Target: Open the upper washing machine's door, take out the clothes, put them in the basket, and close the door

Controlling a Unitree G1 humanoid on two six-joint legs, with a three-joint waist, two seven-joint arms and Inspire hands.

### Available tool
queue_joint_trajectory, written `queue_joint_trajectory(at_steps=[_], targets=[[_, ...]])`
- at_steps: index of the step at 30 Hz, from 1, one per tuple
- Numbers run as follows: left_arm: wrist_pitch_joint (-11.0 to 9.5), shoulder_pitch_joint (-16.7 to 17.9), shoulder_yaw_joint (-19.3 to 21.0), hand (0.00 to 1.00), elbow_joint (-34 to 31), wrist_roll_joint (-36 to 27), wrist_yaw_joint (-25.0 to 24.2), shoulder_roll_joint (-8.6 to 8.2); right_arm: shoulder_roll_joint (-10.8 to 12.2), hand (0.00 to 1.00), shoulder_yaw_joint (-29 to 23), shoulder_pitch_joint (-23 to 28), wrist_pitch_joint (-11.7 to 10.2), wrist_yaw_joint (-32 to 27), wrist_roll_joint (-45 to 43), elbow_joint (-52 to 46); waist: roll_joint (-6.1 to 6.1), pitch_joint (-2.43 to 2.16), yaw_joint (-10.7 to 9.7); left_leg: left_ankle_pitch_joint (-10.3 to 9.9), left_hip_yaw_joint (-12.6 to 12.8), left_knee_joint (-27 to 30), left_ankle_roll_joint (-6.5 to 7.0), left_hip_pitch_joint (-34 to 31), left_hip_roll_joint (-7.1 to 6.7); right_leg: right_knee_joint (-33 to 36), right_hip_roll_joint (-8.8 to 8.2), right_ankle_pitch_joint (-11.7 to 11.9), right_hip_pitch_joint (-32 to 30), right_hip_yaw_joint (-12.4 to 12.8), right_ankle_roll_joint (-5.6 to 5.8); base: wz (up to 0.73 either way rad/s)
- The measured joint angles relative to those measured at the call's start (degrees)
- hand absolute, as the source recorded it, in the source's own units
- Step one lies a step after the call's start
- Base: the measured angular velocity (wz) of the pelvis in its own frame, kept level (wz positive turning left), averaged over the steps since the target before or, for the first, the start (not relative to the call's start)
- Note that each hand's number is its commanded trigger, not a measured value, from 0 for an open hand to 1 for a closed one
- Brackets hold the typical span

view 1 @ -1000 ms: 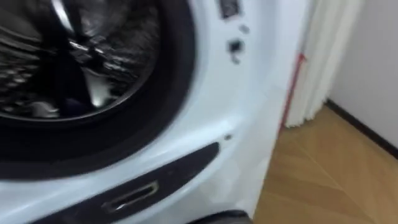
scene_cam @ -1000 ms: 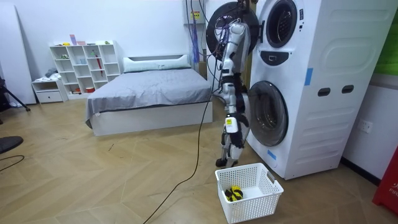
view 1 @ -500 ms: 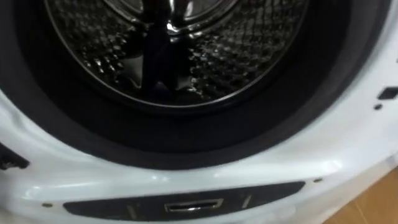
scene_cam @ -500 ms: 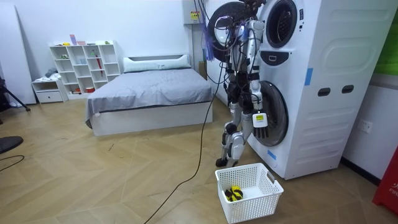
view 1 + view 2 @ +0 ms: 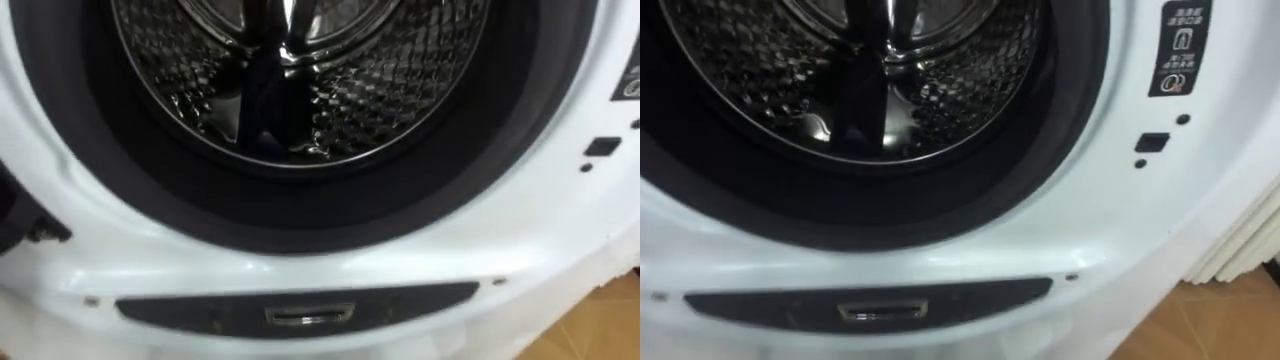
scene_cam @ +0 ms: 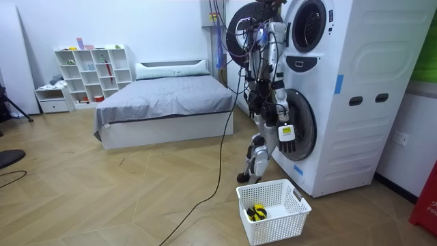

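Observation:
I stand close in front of the stacked white washing machines [image 6: 328, 96], facing the upper drum opening [image 5: 300, 70]. Its round door [image 6: 241, 31] is swung open toward the room view's left. Inside the shiny perforated drum [image 5: 860, 70] there is a dark blue shape [image 5: 262, 100] near the bottom; I cannot tell whether it is cloth. My right hand [image 6: 287, 133] hangs at my side by the lower machine's door, fingers straight and holding nothing.
A white laundry basket [image 6: 273, 210] stands on the wooden floor by my feet, with a yellow and black item [image 6: 257, 212] in it. A dark panel with a recessed slot [image 5: 308, 316] runs under the drum. A bed [image 6: 164, 102] and a shelf [image 6: 94, 72] stand behind.
I have turned from sideways to face the machine, so the drum has come to the middle of the eye view. My right arm has moved sideways to hang by the lower door.

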Motion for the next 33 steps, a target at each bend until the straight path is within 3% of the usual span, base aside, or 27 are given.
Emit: queue_joint_trajectory(at_steps=[1,2,3,4,5,7,8,9,10,12,14,15,18,19,20,22,23,24,25,27,28,29,31,32,33], targets=[[0.12,0.04,0.47,0.0,-0.38,0.01,-0.13,-0.09,-0.12,0.0,-0.31,0.03,-0.17,0.08,-0.56,0.0,-0.03,-0.42,-0.16,-0.36,-0.15,1.71,-1.89,-1.03,0.46,0.02,-0.41,0.16,-0.59,-0.39,-0.32,-0.08],[0.5,0.14,1.07,0.0,-1.75,0.0,-0.67,-0.25,-0.45,0.0,-0.83,0.01,-0.82,0.14,-2.12,-0.22,0.27,-0.24,-0.17,-0.79,1.29,8.67,-3.32,-2.91,3.03,1.01,-0.14,0.07,-0.99,-1.05,-0.98,-0.27],[0.95,0.38,0.93,0.0,-1.76,-0.04,-1.09,-0.24,-0.86,0.0,-0.82,-0.01,-1.01,0.03,-2.81,-0.25,0.6,-0.27,-0.34,-0.73,3.4,16.73,-3.39,-2.23,6.75,2.89,0.85,-0.45,-1.19,-1.06,-1.78,-0.31],[1.13,0.3,0.89,0.0,-1.76,-0.07,-1.34,-0.24,-1.02,0.0,-0.79,-0.08,-1.01,-0.08,-3.55,-0.3,1.06,-0.4,-0.78,-0.46,3.62,19.36,-3.83,-1.06,8.73,3.7,1.39,-0.65,-1.22,-1.09,-2.11,-0.23],[1.01,-0.67,0.89,0.0,-1.73,-0.06,-1.92,-0.19,-1.15,0.0,-0.76,-0.5,-1.03,-0.33,-4.34,-0.35,1.61,-0.23,-1.78,0.57,3.34,20.57,-4.75,2.49,12.04,5.85,2.04,-0.92,-1.59,-1.36,-2.53,0.0],[0.35,-2.82,0.49,0.0,-1.75,-0.09,-2.64,-0.23,-1.21,0.0,-0.85,-0.5,-1.04,-0.79,-5.57,-0.54,1.77,-0.09,-3.32,1.57,1.03,17.76,-6.72,7.85,13.93,9.14,1.92,-0.93,-3.46,-2.1,-2.57,0.02],[-0.33,-4.45,-0.79,0.0,-1.86,-0.14,-3.44,-0.23,-1.51,0.0,-0.85,-0.52,-0.82,-0.7,-7.12,-1.13,2.09,-0.11,-3.78,1.72,-1.02,13.95,-7.26,11.21,14.14,10.81,1.61,-0.92,-5.41,-2.99,-2.56,-0.04],[-0.57,-5.25,-1.83,0.0,-1.86,-0.22,-3.74,-0.29,-1.7,0.0,-0.84,-0.59,-0.59,-0.72,-7.69,-1.52,2.4,-0.05,-3.85,1.84,-1.53,11.88,-7.53,12.61,14.25,11.53,1.55,-0.9,-6.52,-3.12,-2.53,-0.08],[-0.65,-7.45,-3.32,0.0,-1.85,-0.45,-4.52,-0.38,-1.81,0.0,-0.91,-0.77,0.26,-0.78,-8.9,-2.58,3.35,-0.16,-3.98,-1.86,-1.63,6.22,-9.32,14.82,14.76,12.88,1.3,-0.6,-8.73,-3.2,-2.03,0.0],[-0.77,-10.99,-6.6,0.0,-2.33,-0.42,-4.69,-0.57,-1.32,0.0,-1.92,-1.87,1.22,-0.8,-10.75,-2.86,3.3,-0.01,-5.16,-7.51,0.5,-4.19,-9.25,17.02,14.63,15.68,0.07,1.13,-13.42,-3.49,-1.0,0.15],[-0.79,-13.04,-9.48,0.0,-3.24,-0.42,-4.7,-0.97,-0.85,0.0,-3.73,-2.04,2.0,-1.23,-12.6,-4.04,3.32,-0.06,-5.65,-9.15,1.52,-9.26,-7.64,16.21,13.49,15.1,-1.06,3.88,-16.27,-3.07,0.53,0.24],[-0.94,-13.34,-10.21,0.0,-3.69,-0.45,-4.69,-0.99,-0.74,0.0,-4.33,-2.27,2.28,-1.19,-13.09,-4.43,3.02,-0.17,-5.68,-9.17,1.58,-9.83,-7.52,15.54,12.68,14.82,-1.68,4.96,-17.22,-2.58,1.13,0.07],[-1.58,-13.44,-11.32,0.0,-2.51,-0.53,-4.79,-1.61,-0.69,0.0,-4.26,-2.58,2.7,-1.05,-13.19,-4.93,1.59,-0.26,-4.92,-6.45,2.02,-10.68,-2.5,12.57,8.01,7.34,-4.52,13.14,-16.98,-0.81,3.86,-0.06],[-1.96,-13.44,-11.37,0.0,-1.52,-0.52,-4.8,-1.61,-0.71,0.0,-4.03,-2.39,2.66,-1.08,-13.13,-4.95,1.55,-0.25,-4.96,-5.99,2.19,-10.81,-1.66,12.27,7.39,5.54,-4.96,14.59,-16.39,-0.76,4.37,0.05],[-2.23,-12.96,-11.51,0.0,-0.26,-0.52,-4.86,-1.3,-0.72,0.0,-3.47,-2.26,2.67,-1.17,-12.74,-4.95,1.14,-0.3,-4.75,-5.18,2.75,-11.25,-0.26,11.87,6.33,2.4,-5.52,17.55,-15.61,0.63,5.16,0.0],[-2.35,-11.26,-11.51,0.0,0.75,-0.52,-4.83,-0.87,-0.62,0.0,-2.85,-1.99,2.77,-1.28,-10.87,-4.92,1.0,-0.3,-5.09,-4.22,4.08,-11.19,0.74,10.83,5.58,1.76,-6.83,19.07,-15.24,0.84,6.36,0.15],[-2.35,-10.69,-11.49,0.0,1.95,-0.59,-4.74,-0.96,-0.58,0.0,-2.93,-0.97,2.76,-1.33,-9.51,-5.0,0.96,-0.37,-5.7,-3.16,4.09,-11.5,0.76,10.64,5.93,5.55,-7.5,15.74,-14.09,0.52,6.93,0.5],[-2.38,-10.44,-11.52,0.0,2.0,-0.61,-4.7,-0.91,-0.52,0.0,-2.91,-0.61,2.76,-1.33,-9.11,-5.08,0.88,-0.36,-5.92,-2.51,4.29,-11.87,0.68,10.53,6.05,7.6,-7.78,13.75,-13.37,0.48,6.9,0.67],[-2.91,-9.76,-11.46,0.0,1.98,-0.58,-4.6,-0.7,-0.49,0.0,-2.91,-0.48,2.7,-1.33,-8.78,-5.11,0.56,-0.46,-5.87,-1.0,5.13,-13.35,0.5,10.46,6.06,11.1,-8.55,10.13,-11.97,0.5,6.85,0.49],[-3.35,-8.62,-11.54,0.0,1.94,-1.29,-4.51,-0.83,-0.41,0.0,-2.08,-0.51,2.06,-2.02,-8.34,-5.05,0.08,-0.51,-4.74,1.19,5.26,-15.96,0.03,10.78,5.93,13.5,-9.33,4.98,-6.49,0.5,7.6,0.29],[-3.46,-8.29,-11.5,0.0,1.92,-1.29,-4.49,-0.8,-0.41,0.0,-1.41,-0.57,1.86,-2.18,-8.36,-5.04,-0.17,-0.55,-4.57,1.48,5.28,-16.28,-0.22,10.77,5.83,13.07,-9.3,4.08,-4.92,0.48,7.8,0.06],[-3.54,-7.73,-11.05,0.0,1.87,-1.27,-4.48,-0.67,-0.21,0.0,-0.48,-0.72,1.19,-2.43,-8.39,-5.08,-1.41,-0.72,-3.99,1.83,5.7,-16.6,-0.9,10.79,5.47,10.17,-9.22,3.14,-2.69,0.48,8.15,-0.08],[-4.47,-6.63,-8.88,0.0,2.11,-1.41,-4.52,-0.76,0.14,0.0,-0.18,-0.9,0.21,-2.29,-8.7,-5.08,-1.98,-0.79,-1.99,2.22,7.14,-16.72,-1.68,10.76,5.5,4.33,-8.32,2.99,-0.81,0.46,8.25,-0.48],[-5.21,-6.0,-7.37,0.0,2.58,-1.85,-4.53,-0.86,0.26,0.0,-0.2,-1.36,-0.16,-1.95,-8.81,-5.0,-1.76,-0.76,-1.35,2.43,7.84,-16.77,-2.15,10.6,5.59,1.56,-7.62,3.5,-0.25,0.5,6.8,-0.54],[-5.34,-5.76,-6.82,0.0,2.76,-1.96,-4.56,-0.87,0.31,0.0,-0.19,-1.43,-0.41,-1.75,-8.78,-5.0,-1.7,-0.74,-1.44,2.64,7.93,-16.88,-2.41,10.42,5.8,0.84,-7.3,3.81,-0.14,0.52,6.39,-0.24]])
